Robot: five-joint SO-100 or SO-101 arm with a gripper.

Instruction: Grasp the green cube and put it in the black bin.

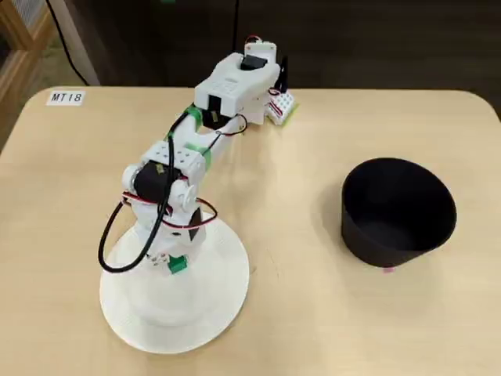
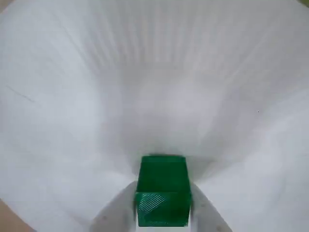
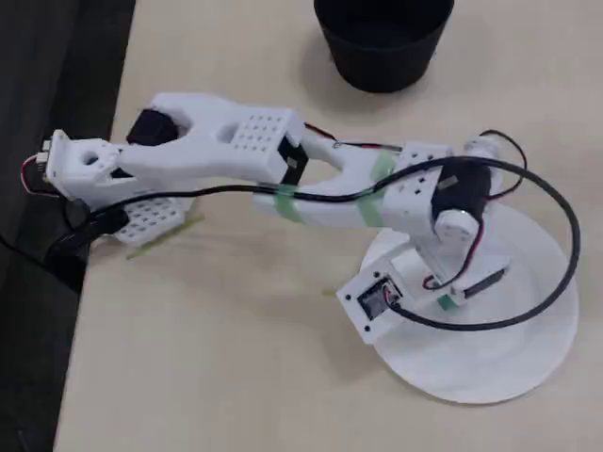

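Both fixed views show a pale wooden table (image 1: 329,313) with rounded corners, and dark floor lies beyond its edges; a small white label (image 1: 65,98) reading "MT18" sits near one corner. One white arm (image 1: 200,149) with green tape bands stands on the table, bent over and reaching down onto one flat white round plate (image 1: 227,301). One black bin (image 1: 398,211) stands upright and open well apart from the plate, to the right in one fixed view and at the top edge (image 3: 382,42) in the other. One green cube (image 2: 162,191) appears in the wrist view, low in the middle of the picture, held between the two white fingers of the gripper (image 2: 162,212), which press against its left and right sides just over the plate's white surface (image 2: 154,87). A sliver of green also shows at the gripper's tip (image 1: 177,265) over the plate in a fixed view.
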